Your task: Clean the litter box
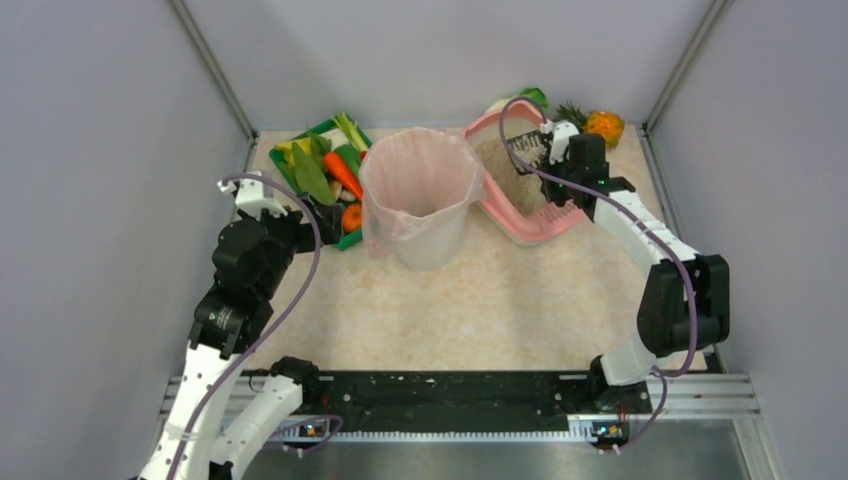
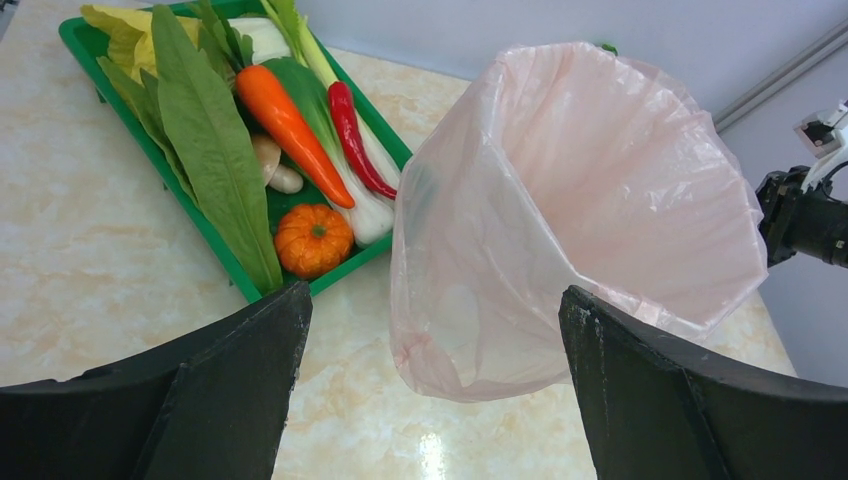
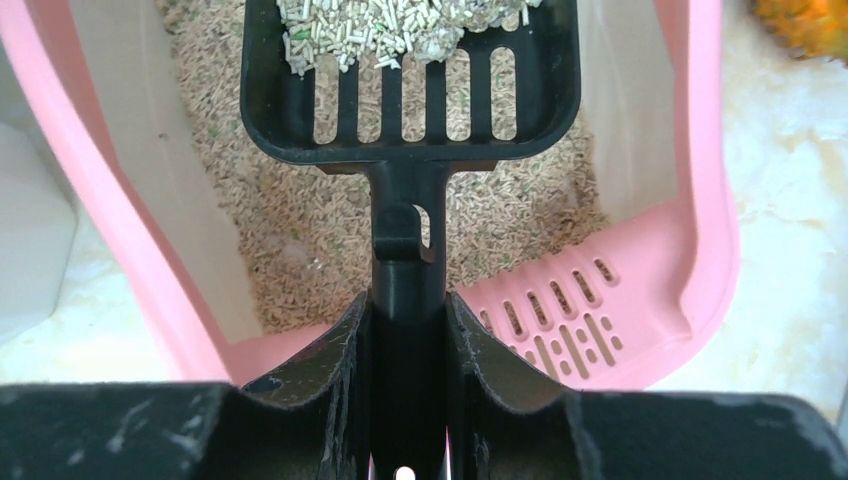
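Note:
The pink litter box (image 1: 520, 225) stands at the back right, with grey-beige litter (image 3: 330, 230) inside and a slotted lip (image 3: 570, 320) at its near end. My right gripper (image 3: 408, 305) is shut on the handle of a black slotted scoop (image 3: 410, 90). The scoop is held over the box and carries a heap of pale litter pellets. In the top view the scoop (image 1: 527, 150) is above the box's middle. My left gripper (image 2: 435, 305) is open and empty, high above the table, facing the pink-lined bin (image 2: 590, 200).
The pink-lined bin (image 1: 418, 190) stands mid-table, left of the litter box. A green tray (image 1: 350, 238) of toy vegetables is behind it on the left. A toy pineapple (image 1: 603, 125) lies at the back right corner. Walls close in on three sides.

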